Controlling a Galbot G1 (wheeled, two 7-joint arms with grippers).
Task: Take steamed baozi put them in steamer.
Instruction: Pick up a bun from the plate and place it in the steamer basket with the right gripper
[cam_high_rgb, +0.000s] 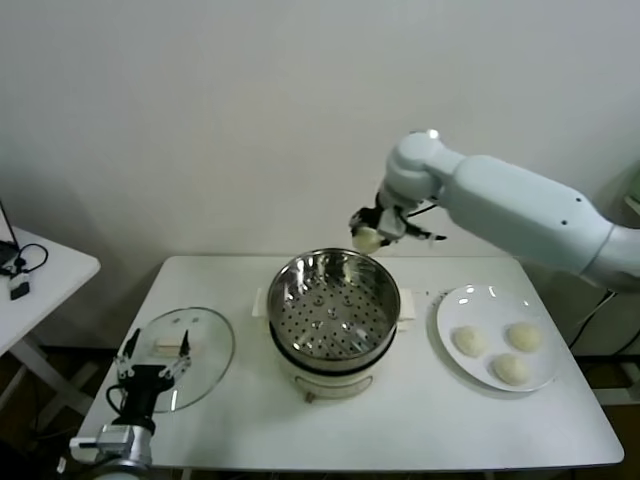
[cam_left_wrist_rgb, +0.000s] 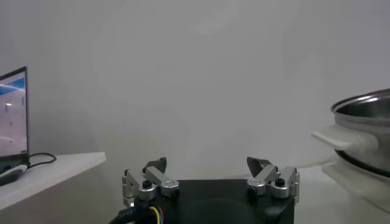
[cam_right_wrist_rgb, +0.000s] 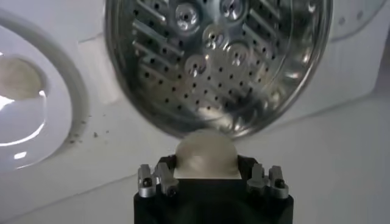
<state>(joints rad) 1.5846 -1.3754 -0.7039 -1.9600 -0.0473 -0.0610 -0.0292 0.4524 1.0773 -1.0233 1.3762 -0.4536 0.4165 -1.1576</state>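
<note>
Head view: four baozi (cam_high_rgb: 469, 341), one steamer (cam_high_rgb: 333, 307).

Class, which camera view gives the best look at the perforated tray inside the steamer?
The right wrist view: it looks straight down into the steamer, so the tray's holes fill the frame above the bun in the right gripper. The head view shows the whole tray, smaller and at an angle. The left wrist view shows only the pot's outer side.

No text, label, brand, number or sign can be read in any of the views. The lit laptop screen (cam_left_wrist_rgb: 13, 112) at the left edge of the left wrist view shows only blurred shapes, with nothing legible on it.
</note>
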